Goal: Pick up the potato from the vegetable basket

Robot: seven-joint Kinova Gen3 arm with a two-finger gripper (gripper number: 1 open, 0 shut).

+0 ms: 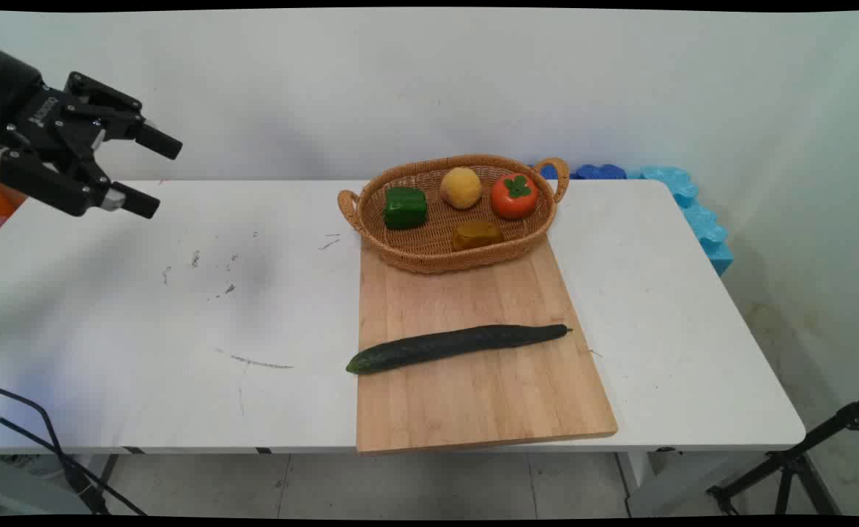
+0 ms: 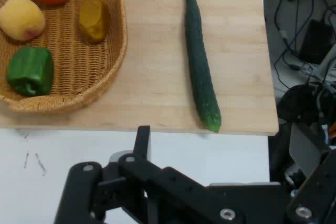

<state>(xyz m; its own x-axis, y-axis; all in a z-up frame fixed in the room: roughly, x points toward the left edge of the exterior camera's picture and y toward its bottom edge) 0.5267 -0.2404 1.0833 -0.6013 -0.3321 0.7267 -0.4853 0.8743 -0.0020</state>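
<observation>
Setting: a white table (image 1: 180, 329) in front of a plain pale wall, with blue foam blocks (image 1: 693, 212) at its far right corner
Landmark: a wooden cutting board (image 1: 473, 395) lies on the table's middle-right, its near edge just over the table's near edge
Gripper: the black gripper (image 1: 158, 172) hangs in the air well to the left of the board, above the table's far left part, holding nothing; its two fingers stand apart, released, and point toward the board
Cucumber: a long dark green cucumber (image 1: 458, 345) lies flat across the board's middle; its long axis runs left to right with a slight slant, the thin stem end pointing toward the board's right edge and a little away from the camera, the blunt end poking just past the board's left edge over the table
Basket: a woven basket (image 1: 422, 252) with two handles sits on the board's far end, overhanging it at the back
Basket contents: a green pepper (image 1: 404, 207) at the left, a yellow fruit (image 1: 460, 187) at the back middle, an orange persimmon (image 1: 514, 195) at the right, a brown-yellow piece (image 1: 477, 235) at the front
Hand view: the cucumber (image 2: 202, 61) lies beyond the gripper's linkage, the basket (image 2: 113, 61) to its left
</observation>
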